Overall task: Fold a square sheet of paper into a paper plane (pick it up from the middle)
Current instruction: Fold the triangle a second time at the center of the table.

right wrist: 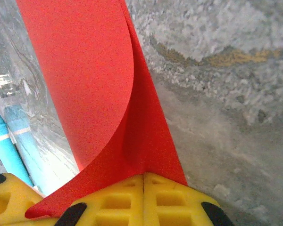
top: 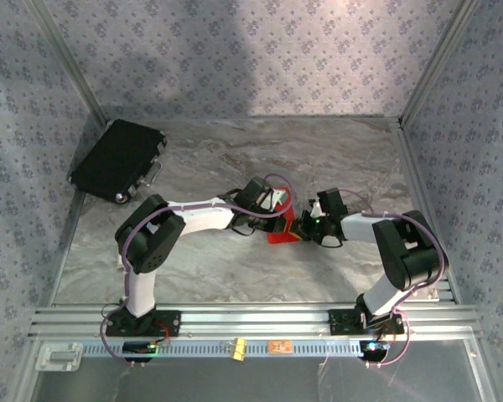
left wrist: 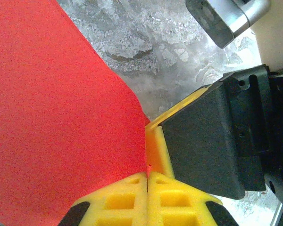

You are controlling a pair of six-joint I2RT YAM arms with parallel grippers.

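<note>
Since a crease only comes out clean when both ends of it are pinned, it makes sense that both arms have hold of the paper point(top: 283, 230) at once, mid-table, right between them. Left gripper point(left wrist: 147, 186) is clamped: in its wrist view the yellow fingers meet with no gap and the red edge runs into the seam, the rest of the sheet spreading off to the left over the marble table point(left wrist: 132, 42). Right gripper point(right wrist: 144, 190) is clenched on it too, with the paper coming out of its seam and one layer curling over another. So I'd guess we're part-way through a fold and not at a plane yet; no pointed dart shape to see. The two grippers sit nose to nose. The right one's yellow finger and black body are right beside the left's fingertips, touching or just off, I can't tell which. Pose-wise, from the top both arms reach inward with forearms low and nearly level, wrists angled down at the sheet. A blue tool point(right wrist: 4, 143) lies just beside the paper, and a black case point(top: 117, 159) sits well apart in the far left corner. My worry is that if the arms pull unevenly, that thin sheet slips or tears.
</note>
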